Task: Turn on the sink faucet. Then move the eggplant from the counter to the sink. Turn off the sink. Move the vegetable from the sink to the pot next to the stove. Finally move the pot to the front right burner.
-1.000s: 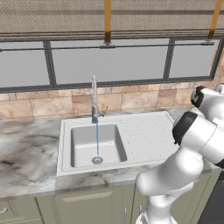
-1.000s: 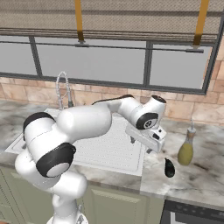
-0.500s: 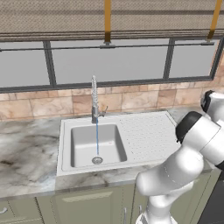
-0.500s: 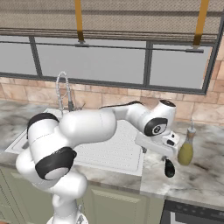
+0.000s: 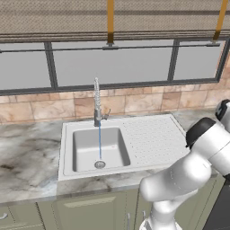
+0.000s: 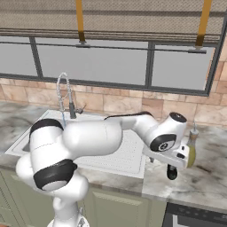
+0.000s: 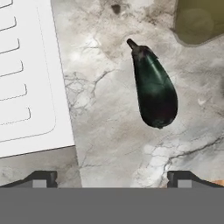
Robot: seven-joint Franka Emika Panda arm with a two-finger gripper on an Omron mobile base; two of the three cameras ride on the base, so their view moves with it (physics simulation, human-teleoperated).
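The gripper (image 7: 112, 178) hangs above the grey-beige marbled counter (image 7: 113, 144), its two dark finger tips (image 7: 41, 178) set wide apart with nothing between them. Just beyond lies one small dark purple-black oval eggplant (image 7: 154, 89), flat on the counter beside the dotted drainboard edge of the white rectangular sink (image 7: 26, 78). One olive-yellow bottle (image 6: 192, 148) stands just past the eggplant. Farther off, the one deep square basin (image 5: 99, 148) catches a thin stream of water from the single tall chrome spring-coil faucet (image 5: 97, 102).
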